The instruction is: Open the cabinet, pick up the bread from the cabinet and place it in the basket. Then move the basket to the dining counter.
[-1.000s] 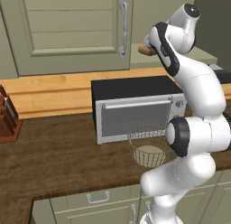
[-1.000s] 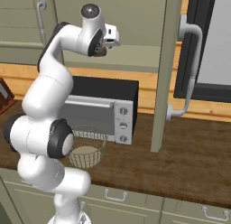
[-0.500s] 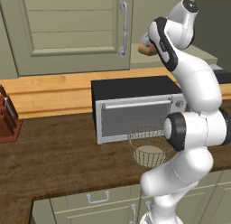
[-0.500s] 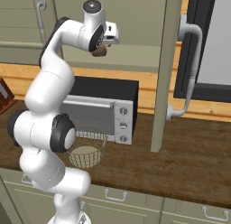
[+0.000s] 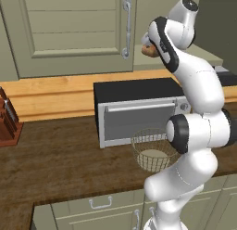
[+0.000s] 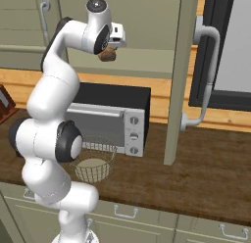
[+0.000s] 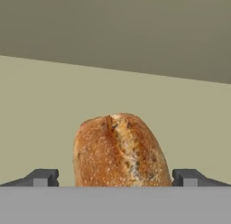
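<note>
I have the claw (image 7: 115, 178) spread wide, one finger (image 7: 43, 177) low on the left of the hand view and the other low on the right, with the bread (image 7: 121, 151) standing between them at bottom centre. There is a clear gap on the left side of the bun only, its right side being right up against the finger, so nothing is clamped. Behind it I see the pale shelf floor and the darker back wall of the cabinet (image 6: 147, 36) (its crust is brown with a lighter split down the middle).

In the right base view the bread (image 6: 107, 55) sits in the upper middle of the frame, right at the end of the arm, on the shelf above the microwave (image 6: 105, 117). One cabinet door (image 6: 180, 75) stands swung out, edge-on, right of centre. In the left base view the bread (image 5: 148, 49) peeks out in the upper right, mostly hidden by the arm, beside the shut door (image 5: 69, 32).

The basket (image 5: 152, 149) rests on the table (image 5: 55, 164) in front of the microwave, lower centre-right of that frame, touching or just beside the arm's elbow. A knife block (image 5: 8, 124) stands at the left edge.
</note>
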